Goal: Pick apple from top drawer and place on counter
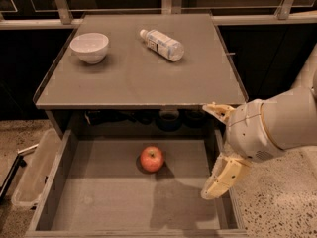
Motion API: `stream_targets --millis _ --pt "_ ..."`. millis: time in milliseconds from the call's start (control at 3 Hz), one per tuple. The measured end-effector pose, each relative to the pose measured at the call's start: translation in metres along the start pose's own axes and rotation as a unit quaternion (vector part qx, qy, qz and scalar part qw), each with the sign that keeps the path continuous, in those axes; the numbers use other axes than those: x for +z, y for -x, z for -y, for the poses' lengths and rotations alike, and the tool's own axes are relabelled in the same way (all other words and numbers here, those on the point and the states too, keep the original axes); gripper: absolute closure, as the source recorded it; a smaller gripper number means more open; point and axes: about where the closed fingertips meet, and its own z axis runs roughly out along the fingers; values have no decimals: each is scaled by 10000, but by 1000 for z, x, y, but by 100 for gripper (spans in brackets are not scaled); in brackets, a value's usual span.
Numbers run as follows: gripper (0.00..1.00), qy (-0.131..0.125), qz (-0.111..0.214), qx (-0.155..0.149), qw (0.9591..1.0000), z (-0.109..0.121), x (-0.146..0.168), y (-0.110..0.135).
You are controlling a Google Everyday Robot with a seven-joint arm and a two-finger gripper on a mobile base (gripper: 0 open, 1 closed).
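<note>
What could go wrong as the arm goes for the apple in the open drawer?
The end effector, open, hangs over the top drawer's right wall; it could clip that wall or the counter edge. The round apple may roll away if nudged.
</note>
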Motion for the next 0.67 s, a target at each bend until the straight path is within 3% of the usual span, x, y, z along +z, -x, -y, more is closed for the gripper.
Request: stream_targets --millis 333,667 --pt "0 31 -8 107 9999 -2 8 -4" --pt "0 -24 131 236 9996 -2 37 -4"
